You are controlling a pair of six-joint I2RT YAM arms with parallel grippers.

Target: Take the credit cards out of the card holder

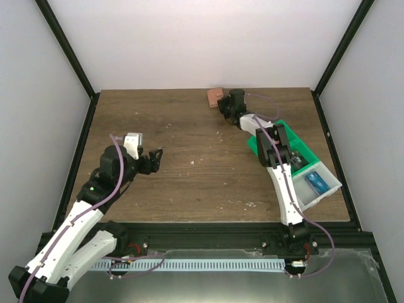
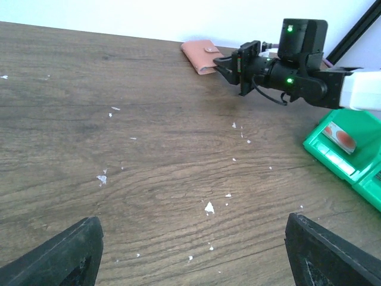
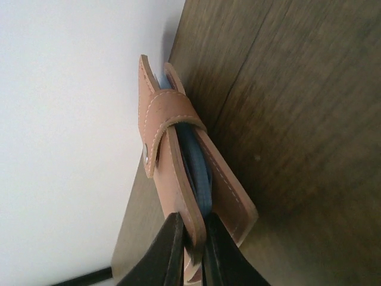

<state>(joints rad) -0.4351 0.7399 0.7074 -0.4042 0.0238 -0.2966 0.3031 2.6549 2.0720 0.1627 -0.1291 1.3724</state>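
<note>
Card holder (image 1: 215, 98) sits in the upper middle of the top view, on the table's (image 1: 189, 183) far edge by the back wall. My right gripper (image 3: 193, 231) is clamped on it. The wrist view shows both fingers pinching the edge of one tan cover, with the blue lining just beside them. The strap (image 3: 169, 110) is wrapped over and looks snapped, so I judge this pinch is meant to pull the holder clear of the wall before opening it. My left gripper (image 1: 156, 159) hovers with jaws apart at middle left, well apart from it, probably waiting to brace the other cover. In the tray (image 2: 314, 144) at right lie a red-and-white card (image 2: 340, 136) and a blue card (image 1: 314, 184).
</note>
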